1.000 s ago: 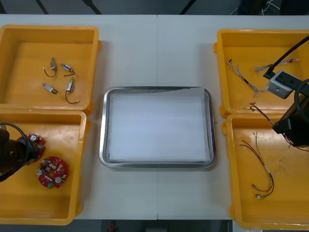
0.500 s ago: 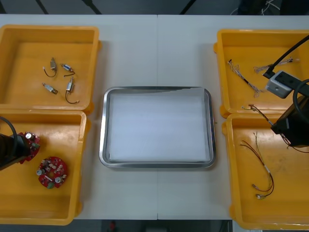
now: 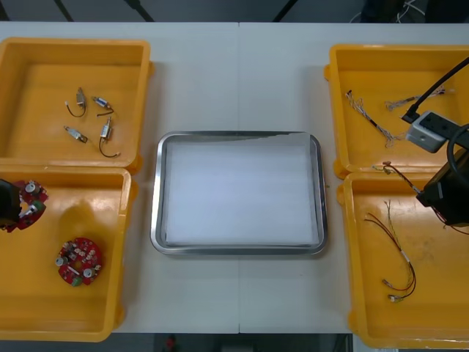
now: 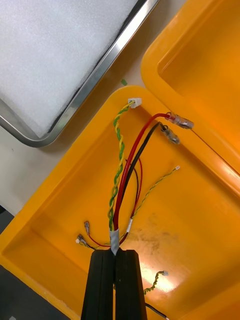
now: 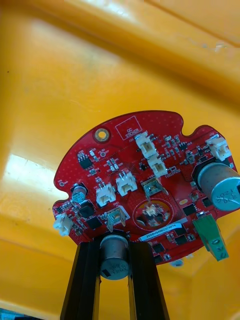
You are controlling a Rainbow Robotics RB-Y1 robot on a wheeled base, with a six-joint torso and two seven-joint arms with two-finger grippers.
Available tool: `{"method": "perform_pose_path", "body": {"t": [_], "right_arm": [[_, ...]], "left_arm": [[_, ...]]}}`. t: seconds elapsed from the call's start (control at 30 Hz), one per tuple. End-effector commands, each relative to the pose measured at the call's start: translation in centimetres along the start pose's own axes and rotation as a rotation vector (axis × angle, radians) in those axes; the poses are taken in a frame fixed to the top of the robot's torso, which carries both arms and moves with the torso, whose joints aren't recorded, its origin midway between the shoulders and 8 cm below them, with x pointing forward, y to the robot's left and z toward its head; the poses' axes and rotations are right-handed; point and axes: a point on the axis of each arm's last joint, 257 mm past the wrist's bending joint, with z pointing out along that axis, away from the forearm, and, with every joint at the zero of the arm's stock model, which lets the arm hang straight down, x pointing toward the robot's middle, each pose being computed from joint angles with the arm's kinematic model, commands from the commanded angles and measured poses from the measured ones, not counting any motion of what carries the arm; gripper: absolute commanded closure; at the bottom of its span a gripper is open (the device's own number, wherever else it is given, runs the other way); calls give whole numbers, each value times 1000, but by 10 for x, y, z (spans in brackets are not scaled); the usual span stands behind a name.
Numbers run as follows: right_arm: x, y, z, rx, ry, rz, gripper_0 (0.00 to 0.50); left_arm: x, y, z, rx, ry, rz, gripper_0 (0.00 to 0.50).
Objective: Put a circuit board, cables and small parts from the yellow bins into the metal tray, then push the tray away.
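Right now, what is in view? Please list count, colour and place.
yellow bins: four, two at each table side.
metal tray: one, white inside, between bins.
loose circuit board: one, red, near left bin.
held circuit board: one, red, above that bin.
small metal parts: about four, far left bin.
thin cables: several, far right bin.
red and yellow cables: few, near right bin.
cable bundle: one, red, black, yellow-green, above that bin.
left end effector: shut on held circuit board.
right end effector: shut on cable bundle.
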Motion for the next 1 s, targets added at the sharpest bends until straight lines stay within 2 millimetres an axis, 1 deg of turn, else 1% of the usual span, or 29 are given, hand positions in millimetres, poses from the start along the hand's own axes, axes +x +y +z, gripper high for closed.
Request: {"method": "perform_pose_path", "body": {"t": [0.03,0.1,0.33,0.47,0.53,0.63,0.7,0.8,0.87,0.9,0.97,1.0], "right_arm": [[-6,1,-6,21,-7,-6,500],[-6,0,-6,23,-7,-7,500],[-5,-2,-6,29,-6,-5,500],[-5,-2,-6,29,-6,-5,500],[-5,-2,-6,29,-6,-5,500],[-5,-2,-6,29,-6,-5,500],[-5,-2,-6,29,-6,-5,500],[-5,-2,-6,29,-6,-5,500],[-5,-2,-6,29,-6,-5,500],[-5,-2,-6,29,-6,-5,500],[-5,-2,-6,29,-6,-5,500],[-5,-2,-6,29,-6,-5,500]], "left_arm": [[-12,-16,-30,6,-60,25,500],[-14,-18,-34,11,-68,28,500],[-16,-41,-56,65,-62,10,500],[-14,-50,-68,73,-38,3,500],[-12,-58,-75,86,-22,-3,500],[-11,-67,-80,102,-9,-30,500],[-10,-71,-83,104,-2,-51,500],[-8,-85,-82,107,8,-58,500],[-7,-98,-80,107,9,-68,500],[-7,-101,-79,107,9,-71,500],[-6,-118,-77,115,9,-88,500],[-7,-122,-77,115,7,-95,500]]}}
